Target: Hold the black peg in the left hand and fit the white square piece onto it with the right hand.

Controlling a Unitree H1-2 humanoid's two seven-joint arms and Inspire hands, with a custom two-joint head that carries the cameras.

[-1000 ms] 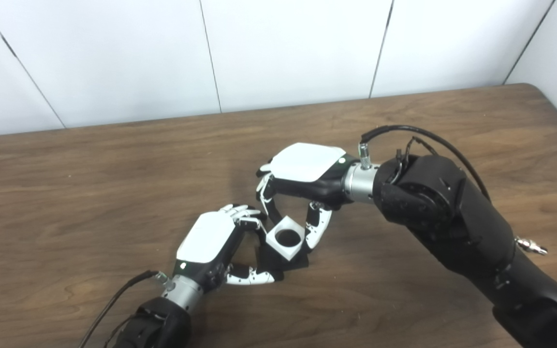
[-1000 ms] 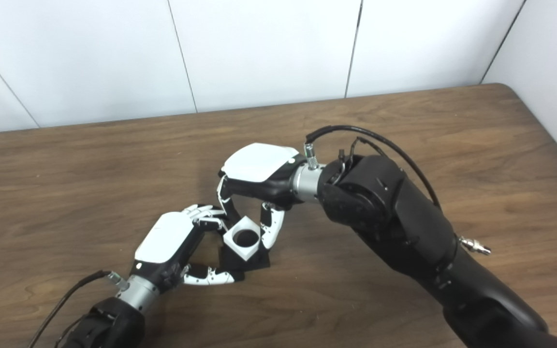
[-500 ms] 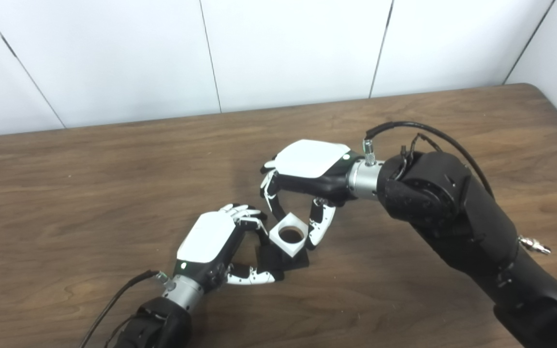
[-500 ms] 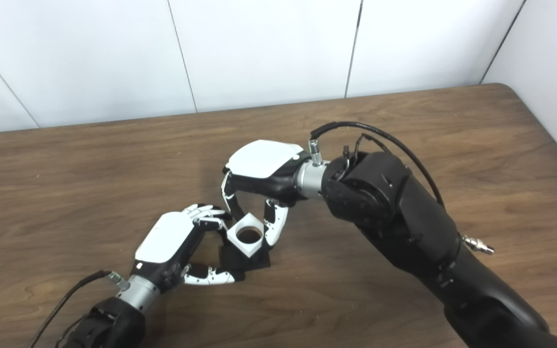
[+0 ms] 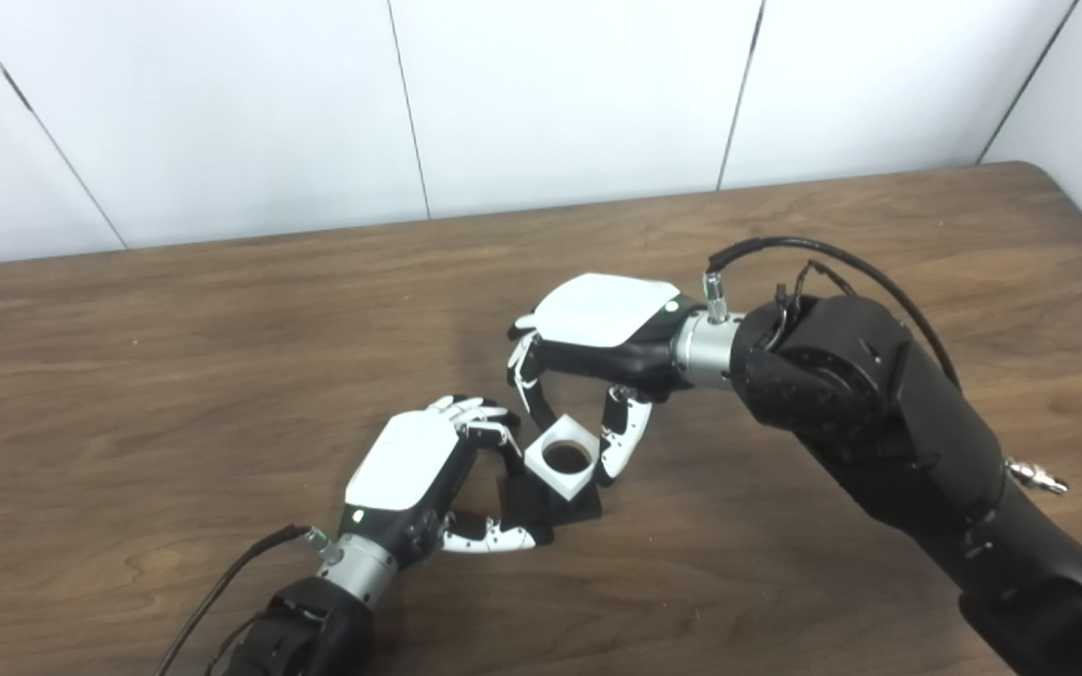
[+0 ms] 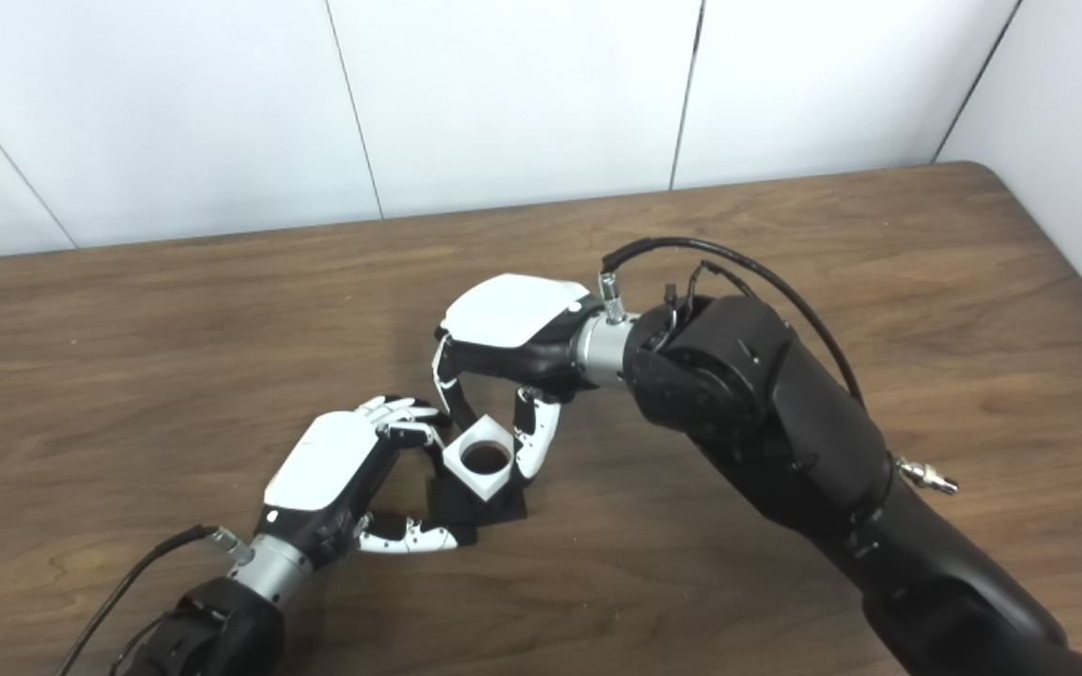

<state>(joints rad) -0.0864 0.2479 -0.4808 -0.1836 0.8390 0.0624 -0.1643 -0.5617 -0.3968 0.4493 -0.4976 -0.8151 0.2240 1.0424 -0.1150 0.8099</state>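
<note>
My left hand (image 5: 409, 469) rests low on the wooden table (image 5: 175, 376), its fingers and thumb closed around the black peg piece (image 5: 560, 507), whose flat square base shows on the table. The white square piece (image 5: 560, 457) with a round hole sits over that black piece; brown shows through its hole, and the peg itself is hidden. My right hand (image 5: 597, 329) reaches in from the right, palm down, and pinches the white square between fingers and thumb from above. In the right eye view the white square (image 6: 479, 459) lies between both hands.
The brown table's far edge meets a white panelled wall (image 5: 550, 94). The table's right corner (image 5: 1029, 174) is rounded. My bulky black right forearm (image 5: 879, 422) crosses the right half of the table, with a cable looping above its wrist.
The right hand has drawn slightly right and up with the white square, which now sits flatter. Its hole showed black a second ago and now shows brown. The left hand has stayed put.
</note>
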